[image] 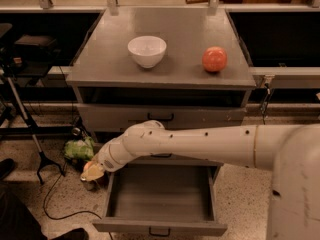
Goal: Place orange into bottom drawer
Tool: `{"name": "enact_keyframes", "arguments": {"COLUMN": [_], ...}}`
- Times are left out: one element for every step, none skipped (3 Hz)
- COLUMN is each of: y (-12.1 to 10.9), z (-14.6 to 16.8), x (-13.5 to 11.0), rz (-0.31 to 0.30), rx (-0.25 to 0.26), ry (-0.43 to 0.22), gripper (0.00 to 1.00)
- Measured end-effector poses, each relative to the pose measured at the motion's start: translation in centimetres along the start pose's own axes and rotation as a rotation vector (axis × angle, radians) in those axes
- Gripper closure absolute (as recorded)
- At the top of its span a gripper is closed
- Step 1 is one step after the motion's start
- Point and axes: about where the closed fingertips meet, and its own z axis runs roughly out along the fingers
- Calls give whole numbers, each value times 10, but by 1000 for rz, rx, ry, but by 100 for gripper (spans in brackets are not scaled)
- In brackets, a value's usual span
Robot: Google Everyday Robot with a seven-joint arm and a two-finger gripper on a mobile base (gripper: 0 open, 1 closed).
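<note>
Check the surface first. The grey counter [172, 74] carries a white bowl [147, 50] near its left-centre and a reddish-pink fruit [214, 59] near its right edge, well apart from each other. Below the top you see a dark recess, then a closed grey drawer [115, 119] with a black handle. The bottom drawer [160, 196] is pulled out over the speckled floor [240, 194], and its inside shows bare grey metal.

Note the limits of the view. The white arm [200, 144] crosses the cabinet front and hides most of the panel behind it. Its near end is cut off at the right edge. The drawer front is just inside the lower edge.

Locate the gripper [92, 172] just outside the left wall of the bottom drawer, near its rear left corner, above the floor. It is pinching the orange [89, 166], which shows only as a small yellow-orange patch at the tip.

Beside the gripper, a green object [79, 148] lies on the floor. A black stand [42, 159] and a cable [57, 201] lie further left.
</note>
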Motion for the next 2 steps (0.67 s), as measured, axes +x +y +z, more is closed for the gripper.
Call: {"name": "enact_keyframes", "arguments": {"y": [-1, 4], "z": [57, 98], "x": [22, 40], "rz": [23, 19], "rx": [-27, -79], "ry": [42, 72], "gripper": [100, 100]}}
